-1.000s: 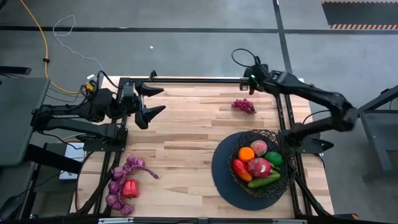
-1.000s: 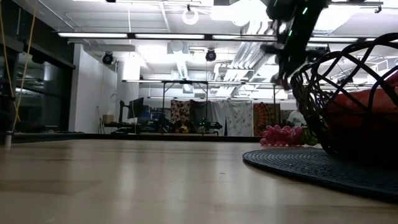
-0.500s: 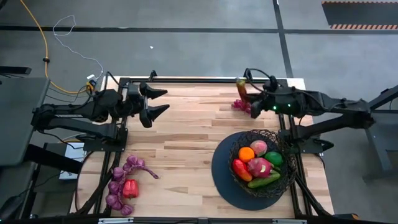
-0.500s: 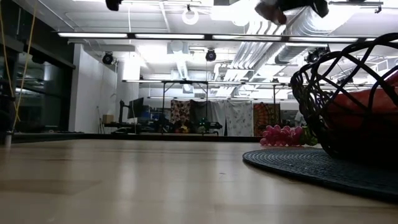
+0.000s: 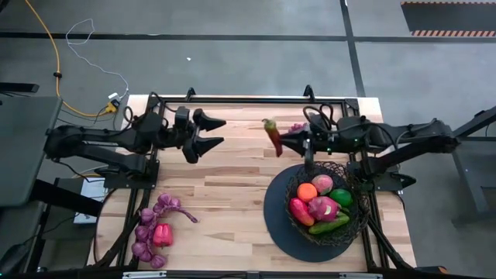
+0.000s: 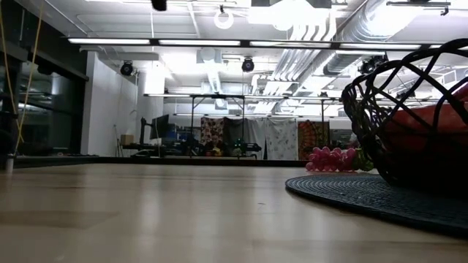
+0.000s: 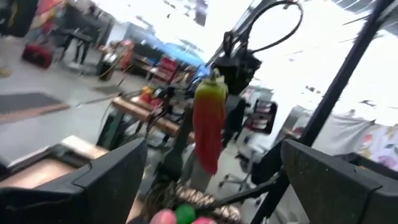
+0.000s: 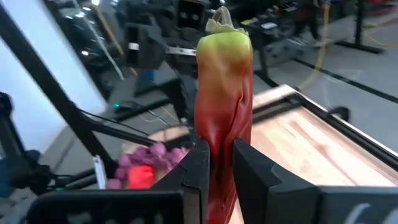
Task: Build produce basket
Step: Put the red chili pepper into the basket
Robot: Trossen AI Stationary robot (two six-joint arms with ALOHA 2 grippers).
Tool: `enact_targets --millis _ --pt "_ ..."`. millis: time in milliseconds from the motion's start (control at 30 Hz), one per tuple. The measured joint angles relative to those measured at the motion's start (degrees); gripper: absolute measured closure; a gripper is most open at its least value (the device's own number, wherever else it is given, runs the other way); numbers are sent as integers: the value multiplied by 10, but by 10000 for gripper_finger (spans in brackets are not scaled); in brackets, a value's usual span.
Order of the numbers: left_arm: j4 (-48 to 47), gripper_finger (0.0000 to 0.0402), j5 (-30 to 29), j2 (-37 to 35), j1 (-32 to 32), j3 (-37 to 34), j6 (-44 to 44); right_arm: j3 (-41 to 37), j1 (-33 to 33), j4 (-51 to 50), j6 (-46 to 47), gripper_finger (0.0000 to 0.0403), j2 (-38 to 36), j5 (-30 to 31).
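The basket [image 5: 319,208], a round black wire-mesh bowl with open lattice sides, sits on a wider dark disc on the right half of the pale wood-plank tabletop [image 5: 232,182]. Inside it lie an orange [image 5: 307,191], a peach [image 5: 322,184], a pink dragon fruit [image 5: 324,208], a green ball [image 5: 341,198], a green cucumber [image 5: 328,226] and a red pepper [image 5: 300,210]. The right gripper [image 5: 284,140] reaches over the tabletop beyond the basket, its fingers [image 8: 198,167] clamped on a long smooth chili pepper [image 5: 273,136], red fading to green at the stem, held clear of the wood and standing upright between the fingers in the right wrist view. A pink grape bunch [image 6: 333,158] lies on the tabletop behind it. The left gripper [image 5: 213,132] faces the chili across a gap, fingers [image 7: 109,177] spread apart and holding nothing. A string of purple onions and a small red pepper [image 5: 162,235] rest at the near left corner, well apart from the basket.
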Motion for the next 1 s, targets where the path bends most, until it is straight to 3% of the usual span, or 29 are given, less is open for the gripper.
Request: enact_targets --millis 233,700,1000 --pt "59 41 16 44 -32 0 69 0 4 72 -2 357 33 -68" --pt "59 41 13 50 -80 0 153 0 26 88 -127 357 63 -68" --pt "56 41 13 50 -83 0 165 0 22 89 -133 357 62 -59"
